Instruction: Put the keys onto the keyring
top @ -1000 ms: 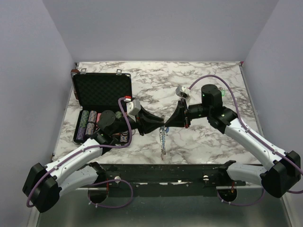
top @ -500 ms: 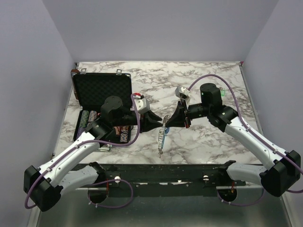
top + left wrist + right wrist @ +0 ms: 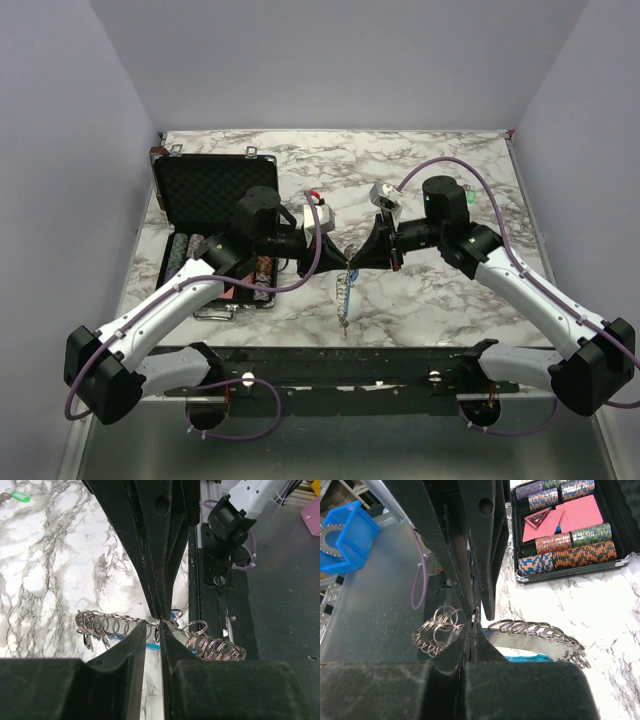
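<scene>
The keyring (image 3: 345, 300), a floppy chain of small metal rings with a light-blue section (image 3: 120, 638), hangs over the marble between the two arms. My right gripper (image 3: 353, 262) is shut on one of its rings (image 3: 476, 614). My left gripper (image 3: 343, 264) meets it tip to tip. Its jaws stand a narrow gap apart around that same ring (image 3: 158, 628), which sits edge-on between them. The chain droops to both sides of the pinch (image 3: 102, 625) (image 3: 535, 628). A green key (image 3: 17, 496) lies on the marble far off. The other keys are out of view.
An open black foam-lined case (image 3: 215, 185) stands at the left, holding rows of striped poker chips (image 3: 570, 555) and red cards. The table's front rail (image 3: 340, 360) runs just below the hanging chain. A blue plastic holder (image 3: 345, 535) sits off the table.
My left arm has swung rightward, bringing its wrist closer to the right gripper, and its jaws have narrowed. The chain swung slightly and hangs straight again. The right arm has stayed still.
</scene>
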Controlling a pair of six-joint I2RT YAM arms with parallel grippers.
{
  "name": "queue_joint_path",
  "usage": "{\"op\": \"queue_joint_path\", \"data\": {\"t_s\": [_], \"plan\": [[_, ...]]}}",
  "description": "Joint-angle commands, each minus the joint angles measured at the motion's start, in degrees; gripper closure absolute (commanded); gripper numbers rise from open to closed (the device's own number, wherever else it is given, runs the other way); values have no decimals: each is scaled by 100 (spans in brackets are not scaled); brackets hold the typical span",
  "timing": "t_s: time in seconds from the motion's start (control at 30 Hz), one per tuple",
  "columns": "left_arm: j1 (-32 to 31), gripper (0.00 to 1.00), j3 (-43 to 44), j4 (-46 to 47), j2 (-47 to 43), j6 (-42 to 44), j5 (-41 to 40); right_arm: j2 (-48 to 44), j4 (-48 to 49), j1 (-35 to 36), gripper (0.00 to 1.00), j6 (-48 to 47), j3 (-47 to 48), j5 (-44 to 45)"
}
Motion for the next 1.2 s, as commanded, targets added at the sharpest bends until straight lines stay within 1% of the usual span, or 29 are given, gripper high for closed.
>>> {"op": "queue_joint_path", "data": {"t_s": [0.0, 0.07, 0.1, 0.13, 0.17, 0.2, 0.3, 0.4, 0.43, 0.47, 0.53, 0.57, 0.6, 0.67, 0.73, 0.87, 0.93, 1.0, 1.17], "plan": [[7, 79, 313, -408, 132, 308, 306, -16, -8, 38, 100, -36, 154, -33], [-2, 79, 375, -513, 176, 361, 333, -7, -8, 38, 99, -36, 145, -34], [-11, 81, 410, -575, 202, 396, 324, -16, 0, 38, 100, -27, 145, -33], [-19, 85, 436, -645, 237, 440, 333, -16, 0, 29, 100, -27, 145, -33], [-20, 94, 480, -724, 263, 484, 350, -16, 9, 38, 100, -27, 154, -33], [-28, 100, 515, -829, 298, 554, 350, -25, 9, 29, 100, -18, 154, -33], [-37, 100, 551, -953, 316, 651, 298, -33, 18, 38, 100, -9, 145, -33], [-55, 100, 411, -752, 159, 573, 17, -51, 88, 38, 100, 69, 84, 1], [-46, 100, 314, -534, 71, 494, -71, -60, 149, 38, 100, 131, 57, 28], [-46, 100, 174, -323, -60, 354, -150, -86, 202, 38, 95, 183, 22, 37], [-37, 100, -98, 204, -263, 3, -291, -139, 369, 20, 89, 306, -83, 46], [-20, 100, -256, 572, -359, -260, -317, -156, 431, 29, 87, 307, -136, 37], [-11, 100, -458, 924, -439, -541, -370, -174, 544, 29, 85, 516, -188, 28], [24, 100, -906, 1898, -623, -1121, -467, -227, 729, 29, 80, 667, -294, -7], [59, 100, -1319, 2778, -790, -1745, -563, -253, 887, 29, 78, 790, -347, -33], [68, 100, -1970, 3992, -1002, -2485, -844, -297, 1301, -6, 70, 1237, -470, -165], [86, 100, -2243, 4502, -1098, -2749, -1037, -315, 1827, -6, 66, 1571, -549, -244], [77, 100, -2542, 5134, -1195, -3039, -1301, -332, 2065, -15, 64, 1774, -637, -297], [86, 100, -3350, 6953, -1169, -3970, -1996, -402, 2232, -50, 64, 1818, -795, -280]]}}
